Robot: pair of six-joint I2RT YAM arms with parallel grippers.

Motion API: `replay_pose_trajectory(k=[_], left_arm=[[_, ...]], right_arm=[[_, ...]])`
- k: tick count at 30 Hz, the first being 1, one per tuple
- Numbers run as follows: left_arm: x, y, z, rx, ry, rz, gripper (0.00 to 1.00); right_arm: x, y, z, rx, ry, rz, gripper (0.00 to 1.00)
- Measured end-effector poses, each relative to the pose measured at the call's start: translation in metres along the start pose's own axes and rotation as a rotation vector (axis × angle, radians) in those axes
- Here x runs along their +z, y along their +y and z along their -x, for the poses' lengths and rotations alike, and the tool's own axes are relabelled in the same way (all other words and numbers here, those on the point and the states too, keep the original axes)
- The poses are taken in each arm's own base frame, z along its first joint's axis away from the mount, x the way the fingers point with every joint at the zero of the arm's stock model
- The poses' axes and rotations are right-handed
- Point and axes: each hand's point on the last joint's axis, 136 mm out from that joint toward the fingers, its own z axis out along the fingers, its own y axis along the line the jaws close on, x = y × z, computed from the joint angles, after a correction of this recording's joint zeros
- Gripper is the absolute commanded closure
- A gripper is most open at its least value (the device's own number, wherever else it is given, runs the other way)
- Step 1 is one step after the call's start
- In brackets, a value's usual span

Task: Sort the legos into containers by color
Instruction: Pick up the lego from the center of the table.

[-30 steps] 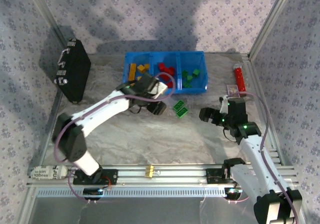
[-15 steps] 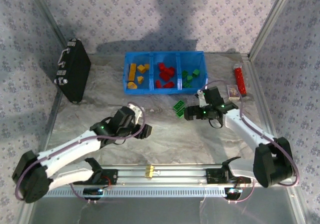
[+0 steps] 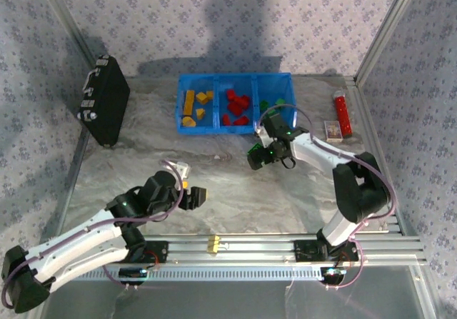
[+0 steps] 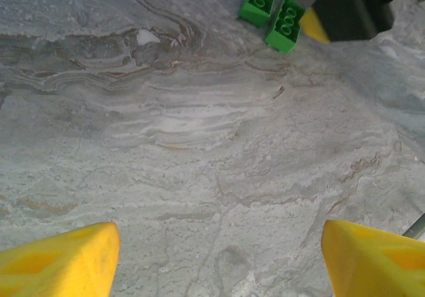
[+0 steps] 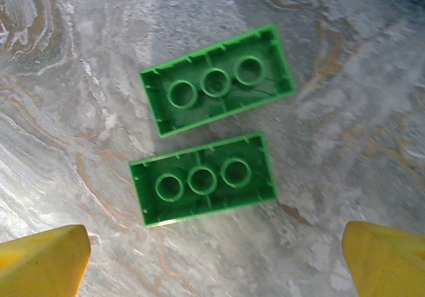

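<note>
While the black case (image 3: 103, 108) stands well to the left of the blue tray (image 3: 214, 77), the left pincer (image 3: 198, 195) hangs low over the bare desk (image 3: 235, 190), well in front of the tray's left end. Its yellow fingertips (image 4: 60, 257) stand apart, and between them is nothing but marbled surface.

Inside the tray, the left compartment holds the yellow and orange legos (image 3: 194, 105), the middle compartment holds the red legos (image 3: 235, 108), and the right compartment holds green legos (image 3: 277, 105), which are partly covered by the right arm (image 3: 314, 151).

Just in front of the tray's right compartment, two loose green legos (image 5: 218, 79) lie on the desk. They are side by side and nearly parallel, with a narrow strip of desk between them. Both lie with their hollow undersides up, and each shows a row of three round tubes. The right pincer (image 3: 257, 159) hangs directly over this pair. Its jaws are spread wide and hold nothing, and in the right wrist view neither yellow tip touches a brick.

To the right of the tray, near its right end, a small white box (image 3: 332, 128) lies just beside a red tube (image 3: 342, 112).
</note>
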Motion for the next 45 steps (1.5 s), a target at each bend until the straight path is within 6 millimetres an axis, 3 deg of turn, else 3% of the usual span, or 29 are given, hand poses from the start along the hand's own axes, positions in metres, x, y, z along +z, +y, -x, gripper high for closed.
replay_pose_trajectory(k=[8, 16, 21, 26, 30, 36, 41, 45], left_arm=[[0.002, -0.005, -0.012, 0.022, 0.020, -0.008, 0.20], [0.002, -0.005, -0.015, 0.020, 0.011, 0.006, 0.19], [0.003, -0.004, -0.015, 0.020, 0.008, 0.013, 0.19], [0.003, -0.004, -0.014, 0.023, 0.004, 0.018, 0.19], [0.003, -0.003, -0.014, 0.023, 0.002, 0.021, 0.19], [0.003, -0.003, -0.014, 0.023, 0.003, 0.019, 0.19], [0.003, -0.005, -0.016, 0.029, 0.005, 0.012, 0.19], [0.004, -0.004, -0.020, 0.035, 0.011, 0.018, 0.19]], right_arm=[[0.031, 0.005, 0.001, -0.077, 0.089, -0.040, 0.02], [0.042, 0.007, 0.005, -0.113, 0.123, -0.074, 0.09], [0.043, 0.006, 0.003, -0.124, 0.132, -0.098, 0.19], [0.042, 0.007, 0.003, -0.123, 0.134, -0.107, 0.37], [0.039, 0.008, 0.001, -0.117, 0.124, -0.115, 0.41], [0.011, 0.014, -0.008, -0.109, 0.079, -0.113, 0.42], [-0.034, 0.013, 0.012, -0.072, -0.058, -0.118, 0.41], [-0.067, -0.004, 0.032, -0.012, -0.133, -0.139, 0.40]])
